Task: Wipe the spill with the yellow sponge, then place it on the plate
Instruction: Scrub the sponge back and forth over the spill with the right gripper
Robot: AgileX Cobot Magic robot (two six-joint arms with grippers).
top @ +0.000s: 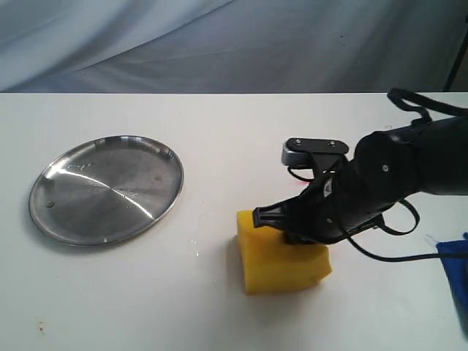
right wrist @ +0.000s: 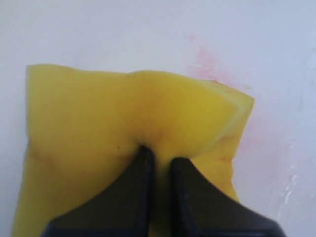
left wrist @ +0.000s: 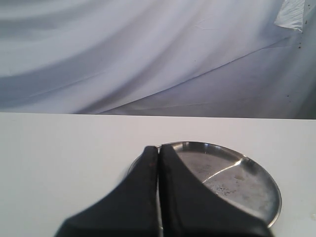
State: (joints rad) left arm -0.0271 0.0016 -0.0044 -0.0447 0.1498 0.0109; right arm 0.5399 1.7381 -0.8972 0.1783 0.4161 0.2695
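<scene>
The yellow sponge (top: 281, 267) rests on the white table right of centre, squeezed and puckered where my right gripper (top: 292, 235) is shut on its top. In the right wrist view the sponge (right wrist: 89, 128) bulges around both fingers, the right gripper (right wrist: 161, 155) pinching a fold of foam. No pale puddle shows; it is either under the sponge or out of view. The steel plate (top: 58, 219) lies at the left, bare. My left gripper (left wrist: 158, 153) is shut on nothing, hovering near the plate (left wrist: 261, 190) in its own view; it is out of the exterior view.
Faint pink-red smears (right wrist: 210, 64) mark the table just past the sponge. A blue cloth (top: 457, 281) lies at the table's right edge. Small wet specks (top: 194, 247) sit left of the sponge. A grey-white drape hangs behind the table.
</scene>
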